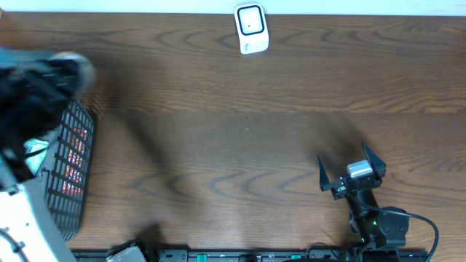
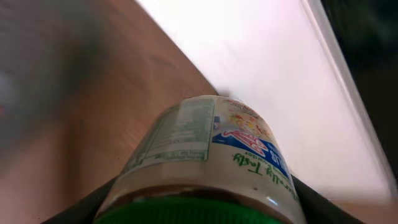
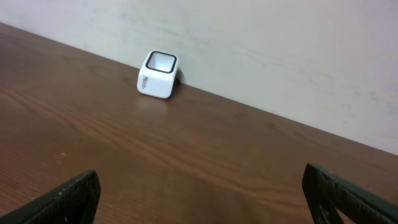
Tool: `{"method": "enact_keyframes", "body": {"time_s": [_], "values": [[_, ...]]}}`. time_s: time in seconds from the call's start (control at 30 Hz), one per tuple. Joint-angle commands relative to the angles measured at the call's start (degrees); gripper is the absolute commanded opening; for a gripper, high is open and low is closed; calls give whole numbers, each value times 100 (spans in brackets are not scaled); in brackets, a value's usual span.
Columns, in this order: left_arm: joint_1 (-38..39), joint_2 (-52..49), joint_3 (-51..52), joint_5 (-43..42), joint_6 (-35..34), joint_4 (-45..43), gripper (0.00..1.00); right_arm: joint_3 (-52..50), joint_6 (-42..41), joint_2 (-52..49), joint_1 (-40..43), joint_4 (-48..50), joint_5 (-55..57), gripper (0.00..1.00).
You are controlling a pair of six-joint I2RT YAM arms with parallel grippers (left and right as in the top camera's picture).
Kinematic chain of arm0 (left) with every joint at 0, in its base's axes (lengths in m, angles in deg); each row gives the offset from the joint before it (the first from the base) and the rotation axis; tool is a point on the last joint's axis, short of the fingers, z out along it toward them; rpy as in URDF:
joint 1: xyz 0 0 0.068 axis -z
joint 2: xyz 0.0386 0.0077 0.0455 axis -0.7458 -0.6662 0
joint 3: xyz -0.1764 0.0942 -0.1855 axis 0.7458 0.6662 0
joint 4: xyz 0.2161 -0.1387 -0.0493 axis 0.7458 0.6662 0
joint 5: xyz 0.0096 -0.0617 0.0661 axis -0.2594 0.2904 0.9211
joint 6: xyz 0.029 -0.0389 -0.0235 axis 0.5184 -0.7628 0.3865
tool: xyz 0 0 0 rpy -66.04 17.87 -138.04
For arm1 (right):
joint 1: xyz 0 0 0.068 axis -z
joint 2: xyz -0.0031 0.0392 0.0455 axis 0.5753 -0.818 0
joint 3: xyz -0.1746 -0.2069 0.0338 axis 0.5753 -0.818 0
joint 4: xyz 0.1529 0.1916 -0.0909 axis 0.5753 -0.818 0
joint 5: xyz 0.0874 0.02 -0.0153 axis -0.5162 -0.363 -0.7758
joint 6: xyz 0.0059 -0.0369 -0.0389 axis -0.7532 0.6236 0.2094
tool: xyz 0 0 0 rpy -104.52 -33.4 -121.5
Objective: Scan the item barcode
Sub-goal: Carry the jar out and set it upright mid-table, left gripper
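Clasping a green-lidded jar (image 2: 205,143), seemingly: left gripper (image 2: 199,208).

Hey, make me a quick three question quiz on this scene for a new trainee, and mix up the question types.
1. True or false: the right gripper is holding the jar.
2. Multiple choice: where does the white scanner stand on the table? A) at the far edge B) in the middle C) at the near edge, beside the right arm.
3. Fill in: the jar's lid is ____ in colour.

Key: 1 false: the left gripper holds the jar, and the right gripper is open and empty. 2 A. 3 green.
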Motion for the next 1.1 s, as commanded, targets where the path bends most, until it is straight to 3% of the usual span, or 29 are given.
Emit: {"method": "enact_keyframes", "body": {"time_s": [0.0, 0.2, 0.5, 0.7, 0.83, 1.07], "values": [[1318, -35, -33, 66, 444, 37, 68, -7, -90, 26, 44, -26, 28, 99], [3318, -575, 44, 1950, 739, 518, 68, -7, -90, 26, 44, -26, 26, 99], [5128, -2284, 619, 2184, 2146, 229, 68, -7, -90, 26, 44, -26, 26, 99], [5729, -3436, 621, 2249, 2997, -68, 68, -7, -90, 26, 44, -26, 26, 99], [6033, -4072, 621, 2811, 3008, -420, 68, -7, -90, 26, 44, -26, 26, 99], [6264, -4859, 621, 2863, 3008, -680, 68, -7, -90, 26, 44, -26, 26, 99]]}}
